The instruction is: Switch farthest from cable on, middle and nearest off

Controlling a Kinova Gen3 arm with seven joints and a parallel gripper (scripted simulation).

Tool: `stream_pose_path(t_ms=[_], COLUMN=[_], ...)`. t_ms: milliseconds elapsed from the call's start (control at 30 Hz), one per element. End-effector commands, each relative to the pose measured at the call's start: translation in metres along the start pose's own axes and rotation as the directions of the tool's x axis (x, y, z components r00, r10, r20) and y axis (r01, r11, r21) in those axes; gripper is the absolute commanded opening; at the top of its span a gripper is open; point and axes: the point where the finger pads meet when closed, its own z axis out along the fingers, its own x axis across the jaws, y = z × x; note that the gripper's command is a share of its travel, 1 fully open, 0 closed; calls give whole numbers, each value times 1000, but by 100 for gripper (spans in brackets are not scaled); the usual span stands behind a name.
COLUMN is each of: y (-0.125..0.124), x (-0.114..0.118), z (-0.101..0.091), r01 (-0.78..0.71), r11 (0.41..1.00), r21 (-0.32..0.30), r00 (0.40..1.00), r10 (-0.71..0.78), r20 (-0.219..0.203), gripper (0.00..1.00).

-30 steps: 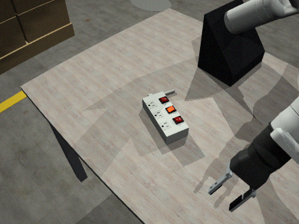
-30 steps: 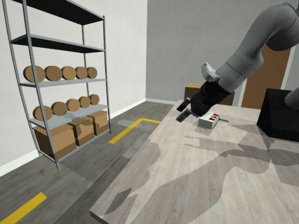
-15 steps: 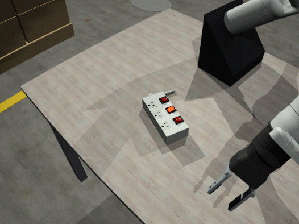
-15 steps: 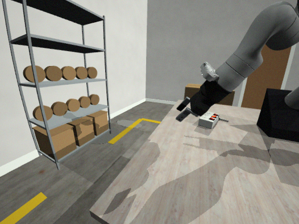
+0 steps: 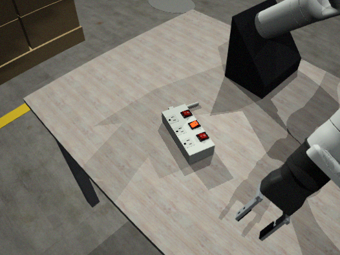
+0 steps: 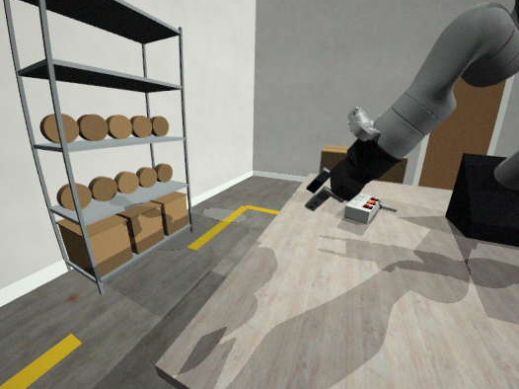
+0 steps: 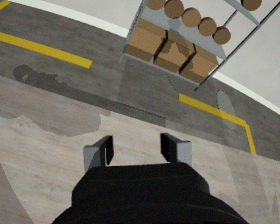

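Note:
A white power strip (image 5: pixel 185 137) (image 6: pixel 360 210) lies flat on the table (image 5: pixel 129 66), the right way up, with its short cable stub (image 5: pixel 193 105) at the far end. It has three rocker switches. The switch nearest the cable (image 5: pixel 186 113) is dark red, the middle switch (image 5: pixel 194 124) glows bright orange, and the switch farthest from the cable (image 5: pixel 202 136) is red. My gripper (image 5: pixel 262 221) (image 6: pixel 317 191) (image 7: pixel 136 144) is open and empty. It hangs above the table, to the near right of the strip, apart from it. The wrist view shows no strip.
The black arm base (image 5: pixel 262 53) (image 6: pixel 485 204) stands at the table's back right. A metal shelf rack (image 6: pixel 99 135) with boxes and rolls stands off the table on the floor. Stacked cardboard boxes (image 5: pixel 35 21) stand beyond the table's left edge.

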Motion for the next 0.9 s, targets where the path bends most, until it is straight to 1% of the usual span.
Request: stream_pose_path(t_ms=[0,33,200,233,433,467,667,700,867], y=[-1,4,4,9,9,14,14,21,21], x=[1,5,5,9,9,13,13,20,20], z=[-1,-1,-1,-1,-1,-2,-2,-1,-1], r01=[-1,-7,-7,-12,-12,-18,-18,-24,-24], r11=[1000,1000,1000,1000,1000,999,999,999,999], r21=[2,-9,-9,-20,-20,-31,-31,-46,-46], r00=[1000,1000,1000,1000,1000,1000,1000,999,999], r10=[1,7,7,13,13,19,19,26,26], r20=[-1,7,7,15,15,24,24,32,32], gripper=[100,100,100,100,100,100,100,100,100])
